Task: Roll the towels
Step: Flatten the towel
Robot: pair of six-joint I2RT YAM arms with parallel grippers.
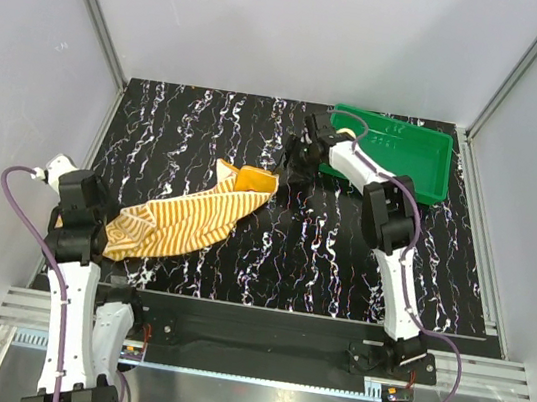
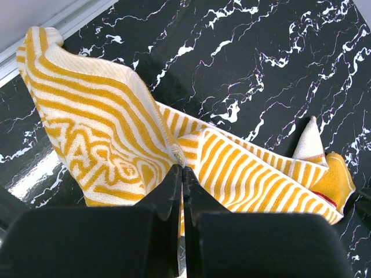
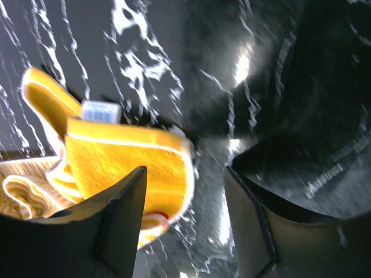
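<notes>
The striped towel (image 1: pixel 185 219) lies stretched and crumpled from the near left toward the table's middle. My left gripper (image 1: pixel 107 235) is shut on a raised fold of its near end, and the left wrist view shows the jaws (image 2: pixel 183 169) pinched tight on the striped towel (image 2: pixel 104 116). The striped towel's yellow far end sits folded over. My right gripper (image 1: pixel 291 169) hovers just right of it, open. In the right wrist view the yellow end (image 3: pixel 133 162) has its corner reaching past the left finger into the gap of the right gripper (image 3: pixel 185 176). Nothing is gripped there.
A green plastic tray (image 1: pixel 431 180) stands at the back right, just behind the right arm's wrist. The black marbled table (image 1: pixel 343 243) runs to metal frame rails and grey walls on the left, right and back.
</notes>
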